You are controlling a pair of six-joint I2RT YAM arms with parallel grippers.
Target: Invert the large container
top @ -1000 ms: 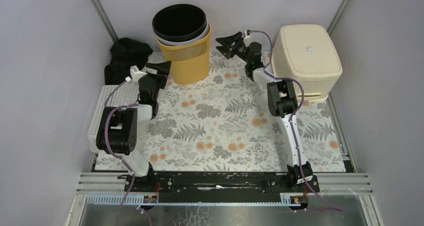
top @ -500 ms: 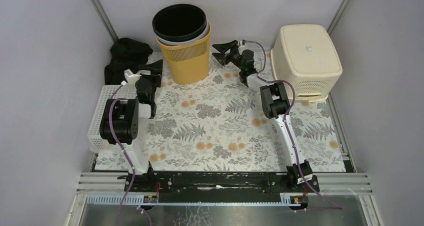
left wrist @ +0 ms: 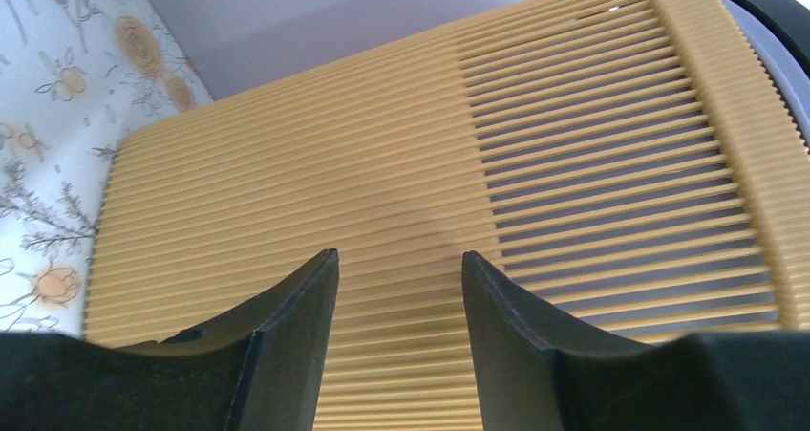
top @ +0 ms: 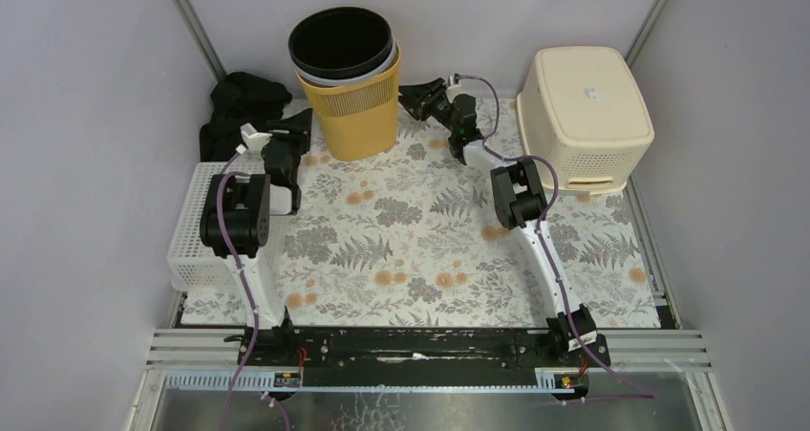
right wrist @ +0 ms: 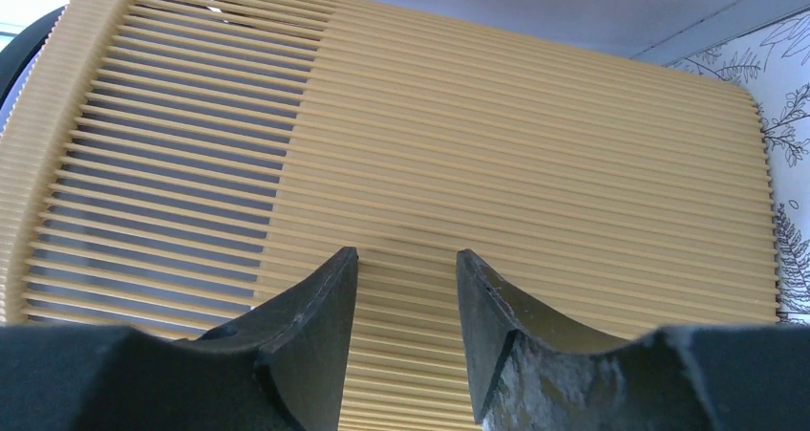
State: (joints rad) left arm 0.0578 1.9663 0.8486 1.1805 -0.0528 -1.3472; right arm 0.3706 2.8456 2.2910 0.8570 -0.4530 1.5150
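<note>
Left gripper (left wrist: pixel 399 259): jaws part-way apart, nothing between them, tips facing the slatted left wall of the yellow bin (top: pixel 355 116); I cannot tell if they touch it.

Right gripper (right wrist: pixel 406 254): likewise parted and empty, tips at the bin's right wall.

Purpose, as I judge it: one arm on each side so I can squeeze the bin between them and tip it over, since it is too wide for a single jaw.

Yellow bin: upright at the back of the floral mat (top: pixel 420 230), black liner (top: pixel 341 41) nested inside, not yet turned.

Surroundings: cream basket (top: pixel 585 106) upside down at right; black cloth (top: pixel 239 106) and white tray (top: pixel 196 230) at left.

Change from a second ago: both arms have closed in on the bin and their jaws have narrowed; the bin has barely shifted.
</note>
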